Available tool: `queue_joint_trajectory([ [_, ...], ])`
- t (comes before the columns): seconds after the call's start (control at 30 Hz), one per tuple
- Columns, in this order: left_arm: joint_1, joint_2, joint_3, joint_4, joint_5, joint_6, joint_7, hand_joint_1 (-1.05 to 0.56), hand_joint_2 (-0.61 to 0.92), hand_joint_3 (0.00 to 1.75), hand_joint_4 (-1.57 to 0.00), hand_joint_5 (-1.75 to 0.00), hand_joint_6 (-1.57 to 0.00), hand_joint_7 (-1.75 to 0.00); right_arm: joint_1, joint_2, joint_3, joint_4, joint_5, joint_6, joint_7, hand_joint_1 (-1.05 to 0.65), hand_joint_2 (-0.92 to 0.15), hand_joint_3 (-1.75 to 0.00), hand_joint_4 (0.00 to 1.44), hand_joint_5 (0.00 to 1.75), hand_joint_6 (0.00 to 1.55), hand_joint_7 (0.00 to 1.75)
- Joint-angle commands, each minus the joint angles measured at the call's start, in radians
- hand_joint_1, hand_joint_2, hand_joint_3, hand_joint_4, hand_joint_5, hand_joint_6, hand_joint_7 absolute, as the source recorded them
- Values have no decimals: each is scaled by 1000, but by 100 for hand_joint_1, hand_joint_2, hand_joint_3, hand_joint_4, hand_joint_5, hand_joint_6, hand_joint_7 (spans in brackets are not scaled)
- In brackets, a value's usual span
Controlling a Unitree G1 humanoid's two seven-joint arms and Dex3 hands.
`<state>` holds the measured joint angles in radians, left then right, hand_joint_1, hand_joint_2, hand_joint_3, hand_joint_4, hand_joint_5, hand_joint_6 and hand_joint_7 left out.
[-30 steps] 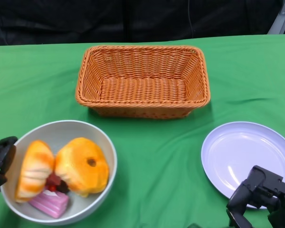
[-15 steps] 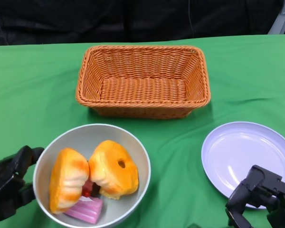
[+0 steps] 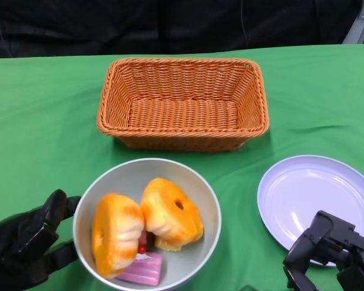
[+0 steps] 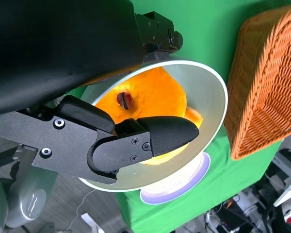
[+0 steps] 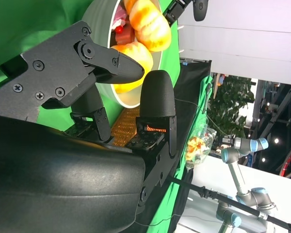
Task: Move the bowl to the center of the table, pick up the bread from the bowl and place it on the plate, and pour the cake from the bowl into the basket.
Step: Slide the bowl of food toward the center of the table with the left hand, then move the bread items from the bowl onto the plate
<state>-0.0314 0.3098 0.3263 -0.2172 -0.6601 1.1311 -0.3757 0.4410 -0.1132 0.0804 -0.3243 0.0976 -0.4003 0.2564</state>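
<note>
The grey bowl [image 3: 109, 177] sits on the green cloth near the front, just left of centre. It holds two orange bread rolls [image 3: 114, 233] [image 3: 171, 213] and a pink cake slice [image 3: 142, 270] under them. My left hand [image 3: 24, 242] is against the bowl's left side, its fingers spread along the outer wall; the left wrist view shows its fingers [image 4: 150, 138] lying across the bowl [image 4: 211, 111] and bread [image 4: 150, 97]. At the lilac plate's [image 3: 315, 194] near edge my right hand [image 3: 330, 254] holds nothing, its fingers [image 5: 157, 97] apart.
A wicker basket [image 3: 182, 62] stands behind the bowl at the table's middle back, with nothing in it. The plate lies at the front right. Green cloth [image 3: 236, 176] separates bowl, plate and basket. A dark backdrop runs along the far edge.
The bowl has slid to the right across the cloth, with my left hand following against its left side. The right hand has stayed by the plate.
</note>
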Motion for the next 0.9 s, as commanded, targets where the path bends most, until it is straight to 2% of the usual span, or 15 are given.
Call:
queue_joint_trajectory([
  [0.03, -9, -13, -2, -29, -20, 8, 18, -75, 92, 74, 0, 0, 0, 0, -3, 2, -4, 1, -4, -19, -10, -17, -53, -95, 72, 166, 62, 138],
  [0.37, 17, -47, -20, -70, -22, -35, 22, -75, 92, 70, 0, 0, 0, 0, -3, -1, -7, 7, -4, -23, -12, -18, -54, -92, 72, 166, 63, 137],
  [0.6, 26, -19, -39, -86, 52, -123, 48, -72, 92, 67, 0, 0, 0, 0, 4, -3, -10, 1, 5, -20, -9, -17, -55, -90, 71, 165, 63, 137],
  [0.9, 3, 8, -5, -85, 118, -171, 128, -66, 92, 54, 0, 0, 0, 0, 6, -9, -15, 3, 10, -24, -5, -18, -55, -90, 72, 165, 63, 137],
])
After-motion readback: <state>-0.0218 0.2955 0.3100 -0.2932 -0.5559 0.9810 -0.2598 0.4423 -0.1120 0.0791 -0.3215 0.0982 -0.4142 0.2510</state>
